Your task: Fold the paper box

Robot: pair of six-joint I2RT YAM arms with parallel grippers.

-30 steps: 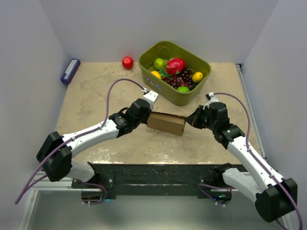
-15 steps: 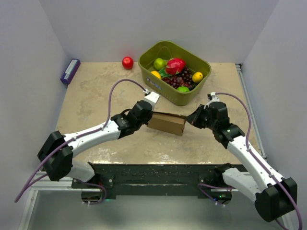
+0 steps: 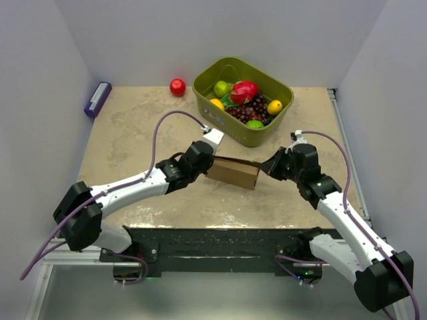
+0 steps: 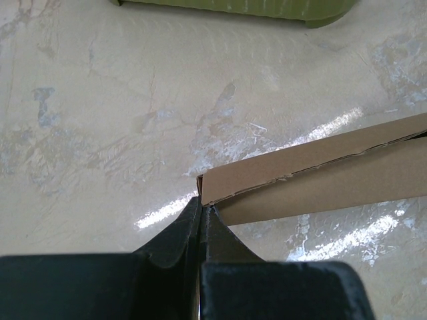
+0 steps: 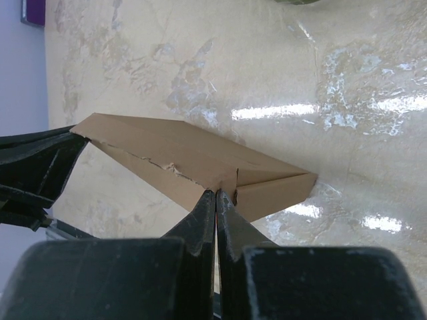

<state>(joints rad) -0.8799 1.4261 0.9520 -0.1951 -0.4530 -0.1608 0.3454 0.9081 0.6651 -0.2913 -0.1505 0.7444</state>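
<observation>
The paper box (image 3: 232, 173), a plain brown cardboard piece folded into a long low shape, is up above the table between my two arms. My left gripper (image 3: 209, 163) is shut, its tips right at the box's left end corner (image 4: 202, 183). My right gripper (image 3: 263, 168) is shut too, and its tips touch the box's right end beside a short slit (image 5: 236, 179). In the wrist views the left gripper (image 4: 200, 201) and right gripper (image 5: 217, 193) show no gap between the fingers. I cannot tell whether any cardboard is pinched. The box's seam (image 5: 163, 167) looks ragged.
A green basket (image 3: 241, 137) full of fruit stands just behind the box; its lower wall (image 4: 267, 8) shows in the left wrist view. A red apple (image 3: 177, 87) lies left of it. A purple block (image 3: 98, 99) rests at the table's far left edge.
Both grippers and the box have crept a little toward the near right. Both grippers have stayed shut.
</observation>
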